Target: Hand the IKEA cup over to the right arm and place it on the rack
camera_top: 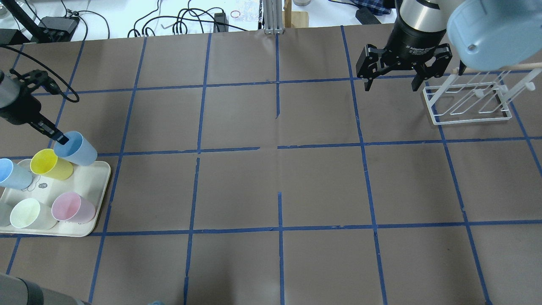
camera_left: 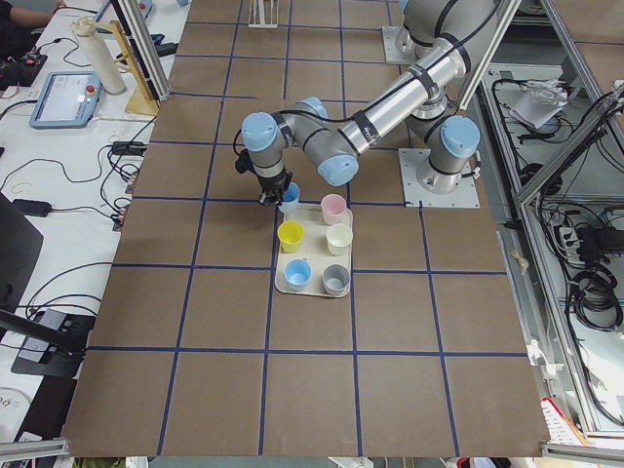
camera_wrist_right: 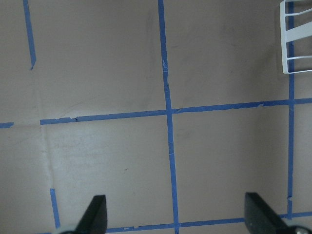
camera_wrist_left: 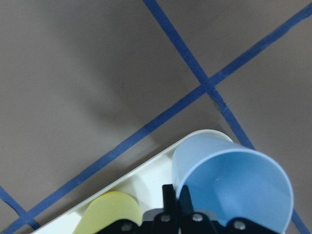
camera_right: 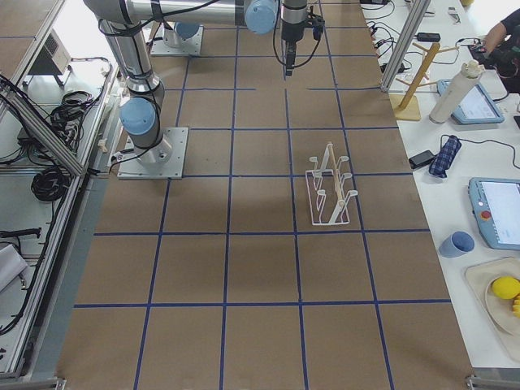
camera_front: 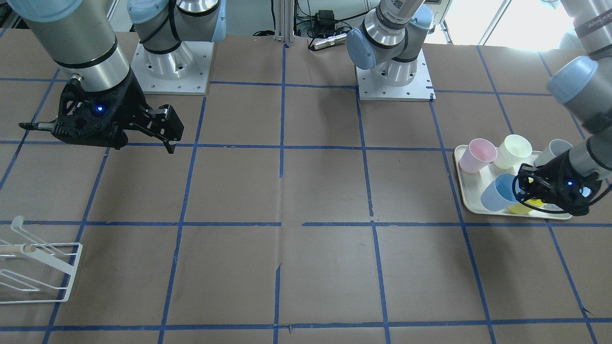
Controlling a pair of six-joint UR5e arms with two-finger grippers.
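My left gripper (camera_top: 62, 139) is shut on the rim of a pale blue IKEA cup (camera_top: 79, 149). It holds the cup tilted at the far corner of the cream tray (camera_top: 96, 186). The left wrist view shows the fingers (camera_wrist_left: 170, 197) pinching the cup's rim (camera_wrist_left: 229, 187). I cannot tell whether the cup still touches the tray. My right gripper (camera_top: 391, 87) is open and empty, hanging above the table just left of the white wire rack (camera_top: 470, 101). The rack's corner shows in the right wrist view (camera_wrist_right: 297, 44).
On the tray stand a second blue cup (camera_top: 12, 173), a yellow cup (camera_top: 51, 164), a pink cup (camera_top: 72, 207), a cream cup (camera_top: 27, 214) and a grey cup (camera_front: 554, 150). Brown paper with blue tape lines covers the table.
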